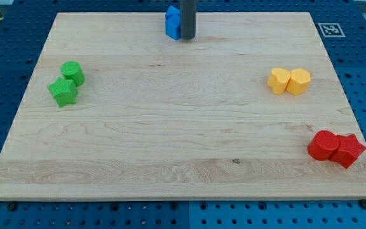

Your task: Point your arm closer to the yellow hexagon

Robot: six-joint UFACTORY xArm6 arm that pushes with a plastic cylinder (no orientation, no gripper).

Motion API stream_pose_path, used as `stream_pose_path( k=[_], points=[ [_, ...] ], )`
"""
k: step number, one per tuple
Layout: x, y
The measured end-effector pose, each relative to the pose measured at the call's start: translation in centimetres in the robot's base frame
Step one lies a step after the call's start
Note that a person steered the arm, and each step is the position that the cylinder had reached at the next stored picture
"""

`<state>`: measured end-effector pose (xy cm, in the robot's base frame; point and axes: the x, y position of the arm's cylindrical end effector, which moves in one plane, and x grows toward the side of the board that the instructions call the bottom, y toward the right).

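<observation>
The yellow hexagon [299, 81] sits at the view's right, touching a yellow heart-shaped block [278, 81] on its left. My dark rod comes down at the view's top centre, and my tip [188, 37] rests on the board right next to a blue block [173, 23], on that block's right side. The tip is far to the left of and above the yellow hexagon.
A green cylinder [73, 72] and a green star [63, 92] touch at the view's left. A red cylinder [323, 145] and a red star-like block [348, 150] touch at the lower right. The wooden board [170, 140] lies on a blue perforated table.
</observation>
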<state>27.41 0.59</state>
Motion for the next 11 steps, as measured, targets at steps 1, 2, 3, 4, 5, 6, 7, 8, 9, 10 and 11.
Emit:
stream_pose_path(
  k=[1,2,3,4,5,6,7,8,9,10,11],
  points=[
    [3.3,2.7],
    [4.1,8.3],
    [4.1,10.3],
    [4.1,10.5],
    [5.1,13.5],
    [6.9,17.1],
    [8.3,21.6],
    [10.1,25.7],
    [12.9,26.1],
    [12.9,26.1],
    [12.9,25.8]
  ],
)
